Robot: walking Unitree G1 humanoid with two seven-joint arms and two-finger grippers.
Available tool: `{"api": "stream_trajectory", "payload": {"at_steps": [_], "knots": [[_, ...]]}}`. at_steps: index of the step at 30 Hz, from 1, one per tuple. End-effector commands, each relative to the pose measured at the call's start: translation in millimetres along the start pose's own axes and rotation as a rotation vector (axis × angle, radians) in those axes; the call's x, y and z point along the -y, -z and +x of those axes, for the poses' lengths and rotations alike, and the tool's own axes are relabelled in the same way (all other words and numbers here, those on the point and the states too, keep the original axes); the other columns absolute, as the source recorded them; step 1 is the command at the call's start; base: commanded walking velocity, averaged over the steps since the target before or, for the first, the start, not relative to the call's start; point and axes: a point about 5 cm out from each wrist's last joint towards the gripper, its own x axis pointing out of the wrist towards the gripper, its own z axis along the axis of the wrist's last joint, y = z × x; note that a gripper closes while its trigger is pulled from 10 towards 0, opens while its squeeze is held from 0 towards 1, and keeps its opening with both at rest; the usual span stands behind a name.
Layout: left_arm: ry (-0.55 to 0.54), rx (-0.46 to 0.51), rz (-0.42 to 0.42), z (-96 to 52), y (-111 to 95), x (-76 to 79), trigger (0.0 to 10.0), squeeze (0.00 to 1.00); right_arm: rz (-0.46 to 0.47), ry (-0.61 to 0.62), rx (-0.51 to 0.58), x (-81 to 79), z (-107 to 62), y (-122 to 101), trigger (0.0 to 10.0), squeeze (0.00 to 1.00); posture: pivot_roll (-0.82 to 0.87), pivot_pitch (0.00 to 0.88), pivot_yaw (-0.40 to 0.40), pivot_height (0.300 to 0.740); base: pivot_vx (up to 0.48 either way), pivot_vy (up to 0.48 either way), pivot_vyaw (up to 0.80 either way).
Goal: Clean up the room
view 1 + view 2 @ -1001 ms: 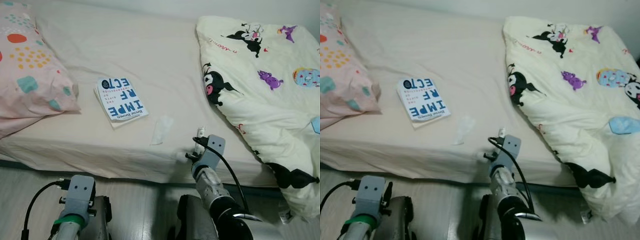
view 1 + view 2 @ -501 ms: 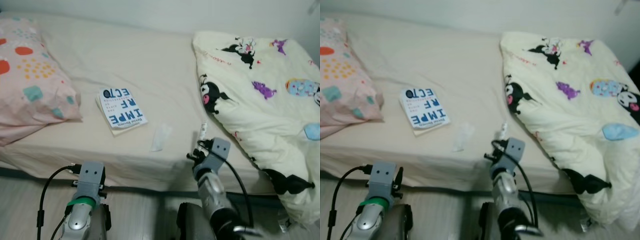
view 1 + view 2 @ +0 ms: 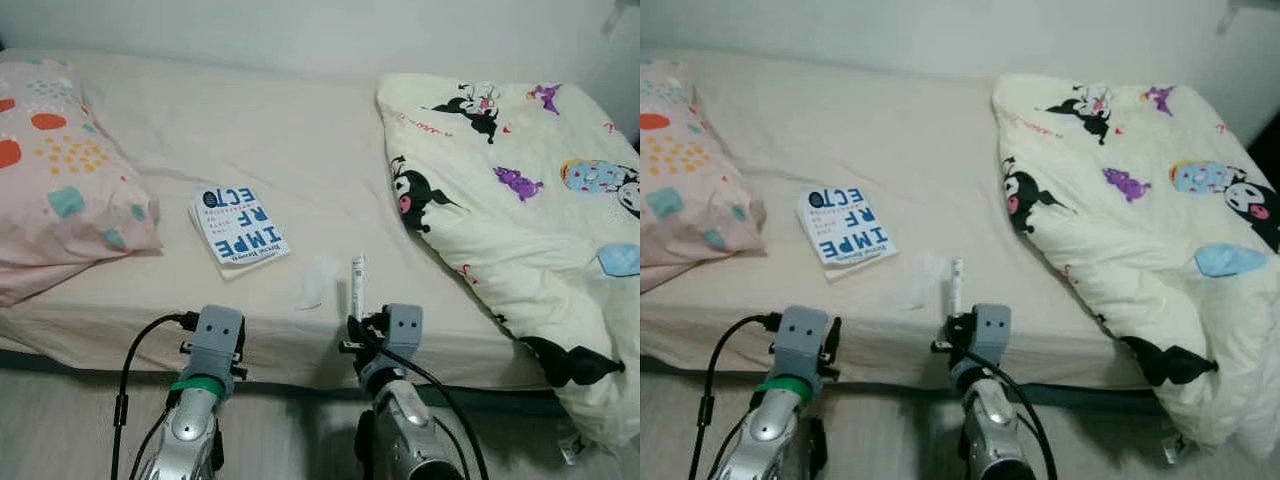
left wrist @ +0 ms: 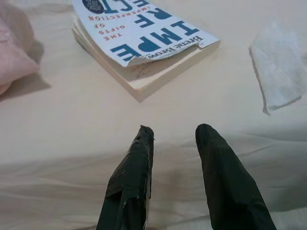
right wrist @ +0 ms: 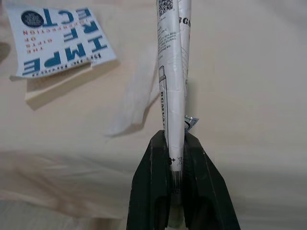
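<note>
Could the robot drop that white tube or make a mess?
Maybe. The right gripper pinches only the bottom end of the tube, so the tall tube could tip or slip out. The left gripper is open, low by the book and tissue; it might nudge them on the bed.

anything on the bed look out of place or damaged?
Yes. A white paperback book with blue lettering lies loose mid-mattress, its cover corner curled up; a crumpled white tissue sits beside it. The cartoon-print cream duvet is bunched at one side.

A patterned pillow (image 3: 60,190) lies on the bed (image 3: 250,130).
</note>
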Motion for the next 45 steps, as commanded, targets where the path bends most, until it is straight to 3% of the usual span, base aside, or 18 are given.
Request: {"api": "stream_trajectory", "payload": {"at_steps": [1,36,45], "knots": [[0.007,-0.026,0.005,-3.4,8.2,2.3,10.0,0.0,-0.015,0.001,0.002,1.6,-1.2,0.0,10.0,0.0,0.03,0.0,-0.018,0.605,0.0,0.0,0.0],[-0.026,-0.023,-0.004,-4.2,11.2,-4.9,10.0,0.0,-0.021,-0.007,-0.003,2.1,-0.8,-2.2,10.0,0.0,0.05,0.0,-0.028,0.74,0.0,0.0,0.0],[-0.032,-0.023,-0.006,-4.1,11.1,-5.5,10.0,0.0,-0.008,-0.001,-0.028,2.5,-1.2,0.7,10.0,0.0,0.05,0.0,-0.028,0.74,0.0,0.0,0.0]]}}
